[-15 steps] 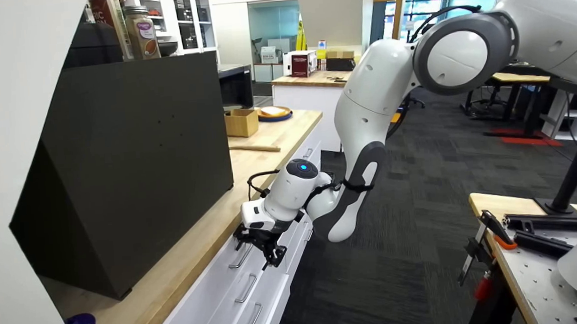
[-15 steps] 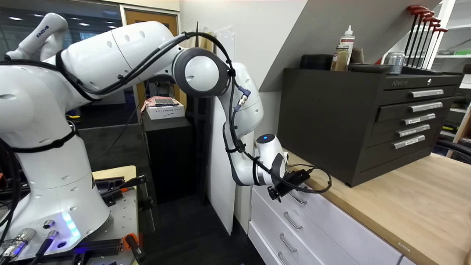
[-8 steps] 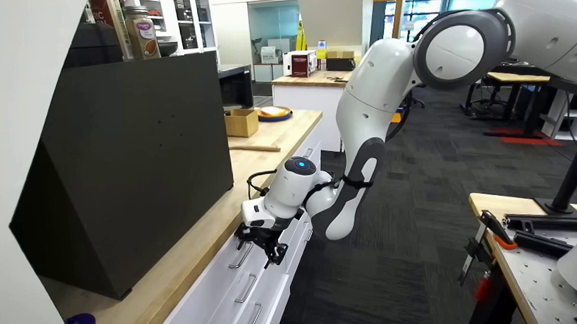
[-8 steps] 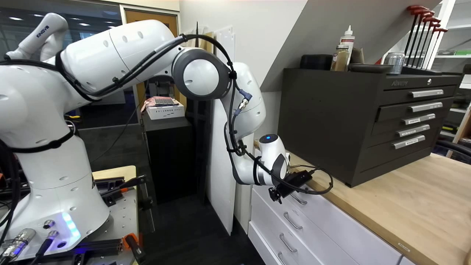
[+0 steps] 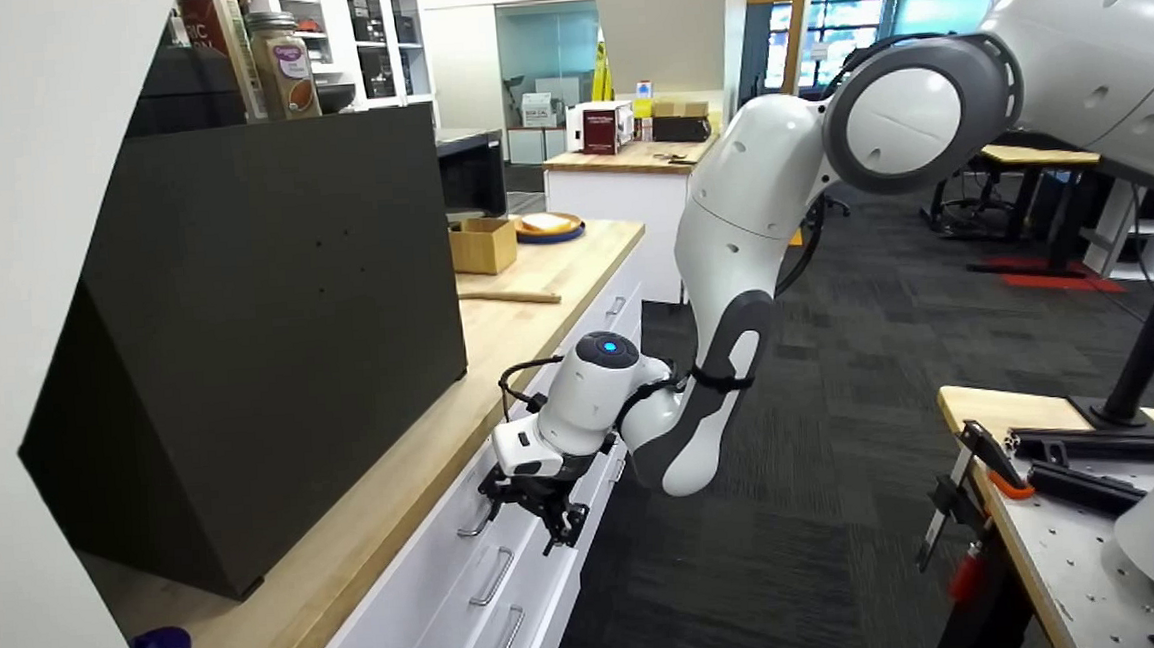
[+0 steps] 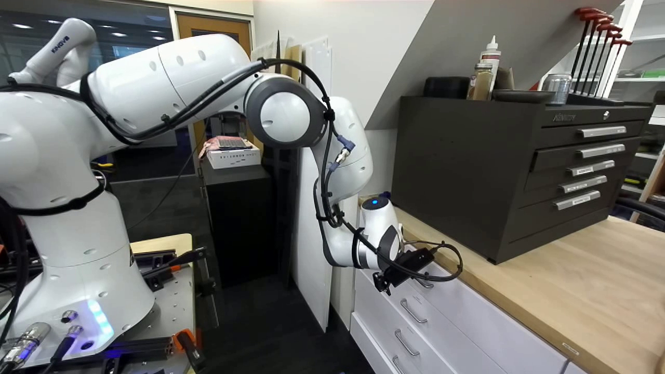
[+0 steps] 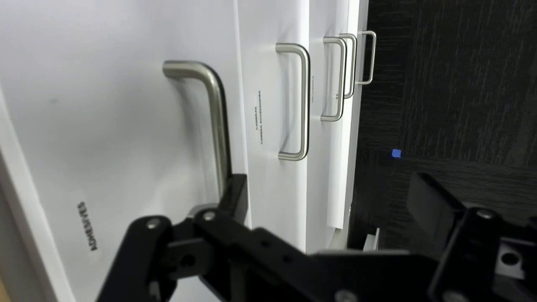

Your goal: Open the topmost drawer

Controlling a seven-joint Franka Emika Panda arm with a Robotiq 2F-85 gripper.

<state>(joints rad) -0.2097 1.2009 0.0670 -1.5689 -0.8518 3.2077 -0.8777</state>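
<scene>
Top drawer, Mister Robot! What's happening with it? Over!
Robotiq gripper open by silver bar handle, no grip. Topmost drawer looks shut. In the way: nothing seen but the Panda arm itself.

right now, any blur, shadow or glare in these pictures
Wrist view: black gripper fingers blurred; bent silver metal handle casting a faint shadow on the flat white topmost drawer. In an exterior view: bluish light strip glaring on the white robot base.

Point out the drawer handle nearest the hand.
The handle of the topmost drawer, labelled ADHESIVES: in the wrist view, one finger of the hand overlaps this handle, while the lower handles appear clear of both fingers.
</scene>
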